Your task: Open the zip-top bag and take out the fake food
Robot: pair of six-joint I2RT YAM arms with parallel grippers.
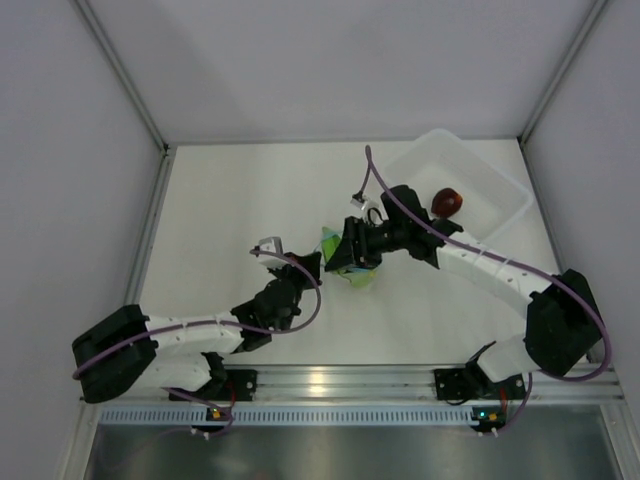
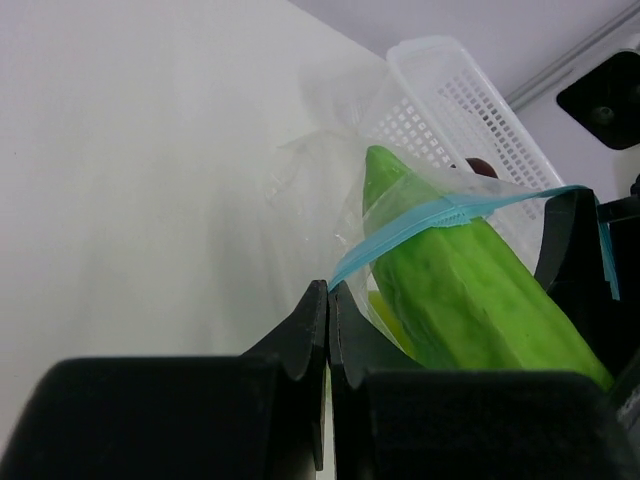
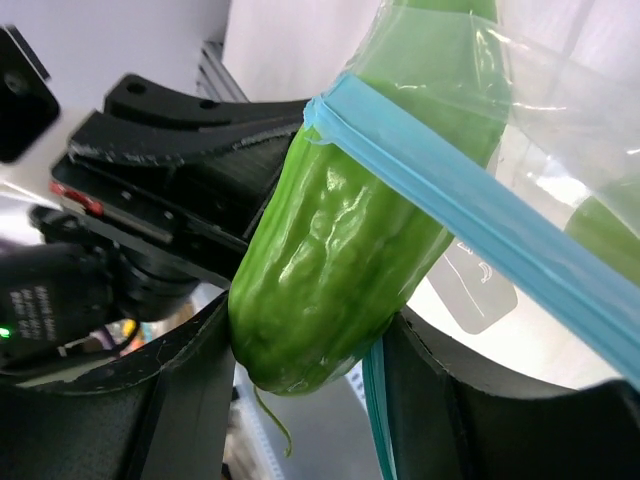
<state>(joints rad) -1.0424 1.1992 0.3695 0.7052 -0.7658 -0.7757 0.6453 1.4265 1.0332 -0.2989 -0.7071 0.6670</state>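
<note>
The zip-top bag (image 1: 358, 276) hangs between my two grippers at the table's middle, its blue zipper strip (image 3: 470, 200) stretched open. My left gripper (image 2: 328, 290) is shut on the bag's edge at the zipper strip (image 2: 420, 222). My right gripper (image 3: 310, 345) is shut on the elongated green fruit (image 3: 330, 270), which sticks halfway out of the bag's mouth; it also shows in the left wrist view (image 2: 470, 290). A yellow-green shape (image 3: 608, 232) lies deeper in the bag. The dark red-brown fruit (image 1: 447, 201) lies in the white tray (image 1: 490, 175).
The white tray stands at the back right, close behind the right arm; its perforated wall (image 2: 450, 105) shows beyond the bag. The two grippers (image 1: 308, 266) (image 1: 352, 248) are close together. Enclosure walls and posts ring the table.
</note>
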